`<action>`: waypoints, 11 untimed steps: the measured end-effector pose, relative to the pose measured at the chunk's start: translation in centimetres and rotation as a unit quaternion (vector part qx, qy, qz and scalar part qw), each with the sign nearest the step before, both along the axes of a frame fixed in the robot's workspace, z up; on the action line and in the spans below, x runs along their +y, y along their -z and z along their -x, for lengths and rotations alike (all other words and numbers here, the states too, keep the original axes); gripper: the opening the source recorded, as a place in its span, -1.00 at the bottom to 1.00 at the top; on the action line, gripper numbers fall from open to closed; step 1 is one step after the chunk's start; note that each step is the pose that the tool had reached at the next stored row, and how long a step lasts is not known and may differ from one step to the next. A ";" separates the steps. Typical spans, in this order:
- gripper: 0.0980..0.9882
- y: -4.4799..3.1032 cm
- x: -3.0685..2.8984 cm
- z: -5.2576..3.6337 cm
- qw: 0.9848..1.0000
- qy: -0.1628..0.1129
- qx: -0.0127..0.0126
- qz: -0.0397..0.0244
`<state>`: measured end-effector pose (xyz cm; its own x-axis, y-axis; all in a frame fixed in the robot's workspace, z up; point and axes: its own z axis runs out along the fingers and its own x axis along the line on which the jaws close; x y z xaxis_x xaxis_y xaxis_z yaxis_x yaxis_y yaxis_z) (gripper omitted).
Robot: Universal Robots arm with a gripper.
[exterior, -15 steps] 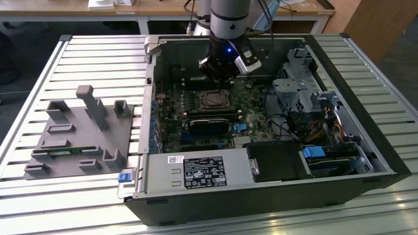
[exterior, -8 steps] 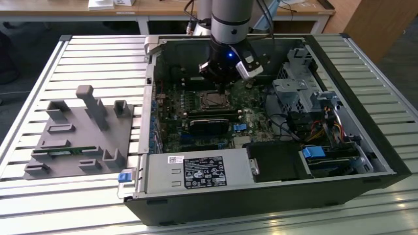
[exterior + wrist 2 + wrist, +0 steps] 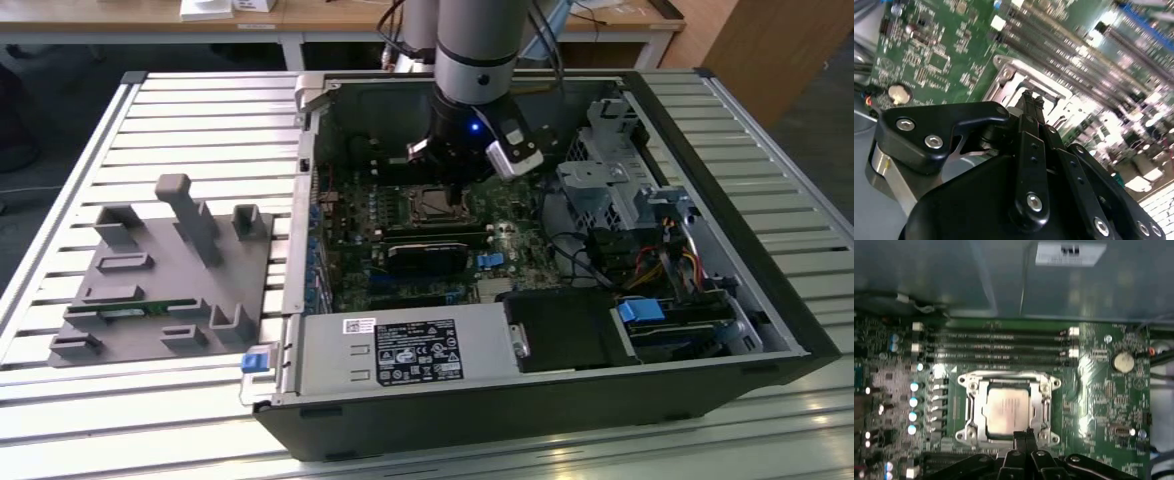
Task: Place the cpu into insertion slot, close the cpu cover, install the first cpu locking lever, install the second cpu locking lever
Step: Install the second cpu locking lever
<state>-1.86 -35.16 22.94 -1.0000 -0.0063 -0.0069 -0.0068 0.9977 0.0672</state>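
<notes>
Grey fixture tray (image 3: 160, 280) on the bench toward the exterior view's left — open computer case (image 3: 747, 330) to its right. Arm down inside the case, gripper (image 3: 1024, 434) with fingers pressed together, holding nothing. In the first wrist view the cpu (image 3: 1008, 411) already sits in the insertion slot (image 3: 970, 410), the cpu cover (image 3: 1044, 405) lying closed around it. Fingertips sit at the cover's edge farthest from the memory slots (image 3: 999, 345) — seemingly touching; levers not made out.

Silvery cpu (image 3: 1006, 411) sits flat in insertion slot (image 3: 972, 412); metal cpu cover (image 3: 1041, 402) closed down around it.
</notes>
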 end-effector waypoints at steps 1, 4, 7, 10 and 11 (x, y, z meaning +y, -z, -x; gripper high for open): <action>-0.95 0.01 -0.24 0.00 1.000 0.000 0.000 0.000; -0.95 0.03 -0.69 0.00 1.000 0.000 0.000 -0.001; -0.95 0.04 -0.92 0.00 1.000 0.000 0.001 -0.013; -0.95 0.07 -1.27 0.00 1.000 0.000 0.003 -0.026; -0.95 0.09 -1.44 0.00 1.000 0.000 0.003 -0.026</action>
